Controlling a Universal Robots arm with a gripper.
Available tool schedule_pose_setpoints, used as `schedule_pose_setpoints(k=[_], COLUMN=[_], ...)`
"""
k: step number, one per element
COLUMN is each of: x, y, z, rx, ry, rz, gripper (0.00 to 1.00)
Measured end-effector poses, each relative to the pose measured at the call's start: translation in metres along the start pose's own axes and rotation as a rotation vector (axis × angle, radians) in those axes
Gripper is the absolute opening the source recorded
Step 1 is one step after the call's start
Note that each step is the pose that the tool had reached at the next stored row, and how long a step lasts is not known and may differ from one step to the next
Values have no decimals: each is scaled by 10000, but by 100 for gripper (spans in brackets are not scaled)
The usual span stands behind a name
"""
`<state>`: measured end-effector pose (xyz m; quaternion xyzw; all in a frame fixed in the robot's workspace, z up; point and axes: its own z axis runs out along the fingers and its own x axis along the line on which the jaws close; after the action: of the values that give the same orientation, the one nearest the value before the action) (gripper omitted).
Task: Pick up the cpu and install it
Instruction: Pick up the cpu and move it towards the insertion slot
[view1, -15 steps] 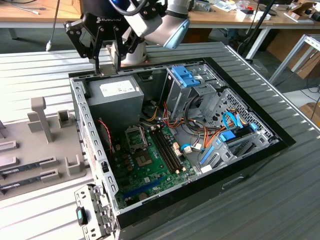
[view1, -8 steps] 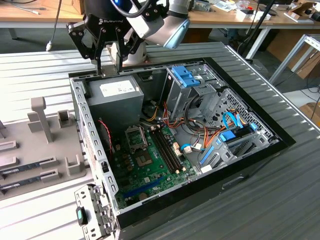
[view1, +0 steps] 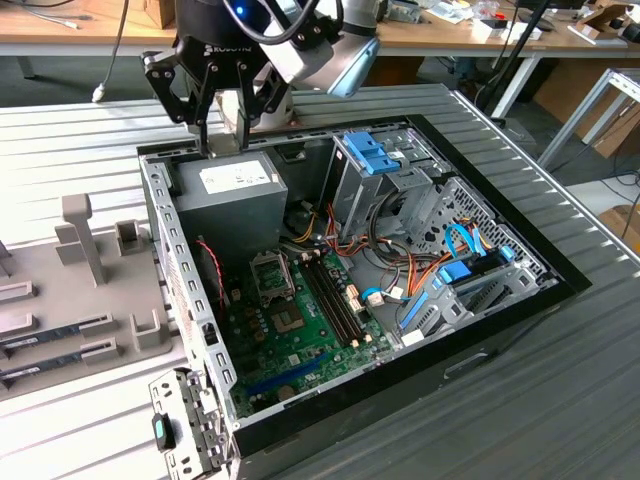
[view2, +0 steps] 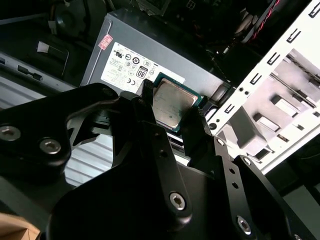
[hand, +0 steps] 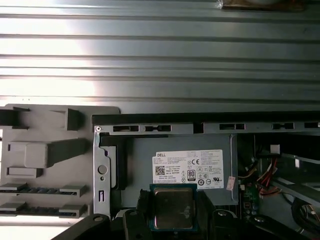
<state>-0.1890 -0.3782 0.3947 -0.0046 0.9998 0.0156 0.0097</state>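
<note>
Gripping the cpu (hand: 172, 207) by two opposite edges, the gripper (view1: 224, 135) has its jaws clamped on it above the power-supply box (view1: 235, 190), at the case's far end on the exterior view's left. It is a thin hold, and any tilt risks a slip or crooked seating.

The pincer (view2: 173, 107) clamps the cpu (view2: 171, 101) (silvery top showing) over the grey power-supply box (view2: 165, 49).

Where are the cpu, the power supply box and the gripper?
cpu (hand: 172, 209), first wrist view, middle of metal top.
power supply box (hand: 189, 167), first wrist view, its white label.
gripper (view1: 225, 138), exterior view, between its fingertips.
</note>
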Motion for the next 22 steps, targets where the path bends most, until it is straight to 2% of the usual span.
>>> schedule_pose_setpoints(k=[8,13,15,22], x=[-34,-84,-129,-193], y=[-17,-21,-22,-24], z=[38,65,82,111], rx=[-1,-1,-1,-1], ry=[-1,-1,0,-1], rz=[1,1,0,0], gripper=[47,47,47,47])
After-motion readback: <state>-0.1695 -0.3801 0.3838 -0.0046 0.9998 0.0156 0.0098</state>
